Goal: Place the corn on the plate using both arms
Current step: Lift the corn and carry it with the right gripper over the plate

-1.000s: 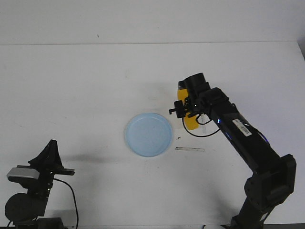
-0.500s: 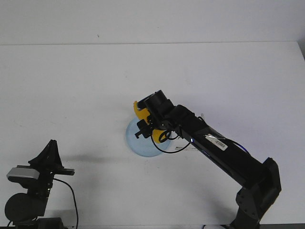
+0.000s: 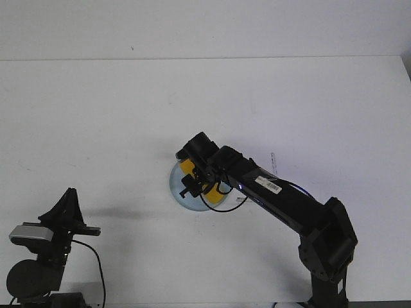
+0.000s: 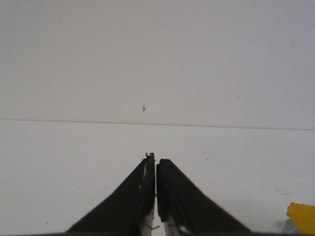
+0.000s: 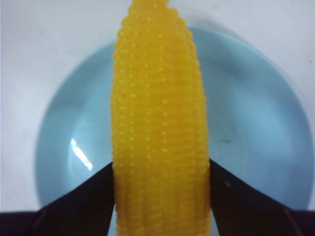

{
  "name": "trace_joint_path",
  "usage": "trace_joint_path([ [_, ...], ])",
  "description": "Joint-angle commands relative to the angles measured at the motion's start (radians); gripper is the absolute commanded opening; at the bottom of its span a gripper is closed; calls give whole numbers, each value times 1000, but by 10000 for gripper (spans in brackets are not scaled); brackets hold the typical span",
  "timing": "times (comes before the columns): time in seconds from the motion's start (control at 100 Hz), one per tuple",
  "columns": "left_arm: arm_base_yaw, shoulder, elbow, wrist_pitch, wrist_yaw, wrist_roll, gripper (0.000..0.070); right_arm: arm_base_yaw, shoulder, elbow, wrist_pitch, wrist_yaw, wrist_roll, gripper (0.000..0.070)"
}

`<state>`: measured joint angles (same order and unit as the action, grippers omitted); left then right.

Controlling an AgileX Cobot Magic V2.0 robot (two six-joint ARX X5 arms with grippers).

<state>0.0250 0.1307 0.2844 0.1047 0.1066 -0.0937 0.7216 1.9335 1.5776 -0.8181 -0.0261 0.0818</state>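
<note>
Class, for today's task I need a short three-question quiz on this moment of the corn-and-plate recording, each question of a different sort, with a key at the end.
1. True or false: the right gripper is shut on the corn.
2. Multiple choice: what lies directly under the corn in the right wrist view? A) bare table B) the plate C) the left gripper
3. Fill in: in the left wrist view, the left gripper's fingers are pressed ____ with nothing between them.

Key
1. True: a black finger sits against each side of the cob.
2. B: the pale blue plate shows on both sides of the cob.
3. together
</note>
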Motion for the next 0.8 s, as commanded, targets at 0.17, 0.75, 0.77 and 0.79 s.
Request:
trace_joint_path([
  [0.17, 1, -2, 2, 16, -2, -4, 1, 12, 31, 13, 6, 0, -7, 384],
  [0.75, 1, -2, 2, 16, -2, -4, 1, 17, -20, 27, 35, 0, -12, 448],
  [0.77, 1, -2, 2, 16, -2, -4, 1, 17, -25, 27, 39, 0, -13, 448],
  [0.79, 1, -2, 2, 16, -2, -4, 1, 17, -31, 27, 43, 0, -13, 447],
])
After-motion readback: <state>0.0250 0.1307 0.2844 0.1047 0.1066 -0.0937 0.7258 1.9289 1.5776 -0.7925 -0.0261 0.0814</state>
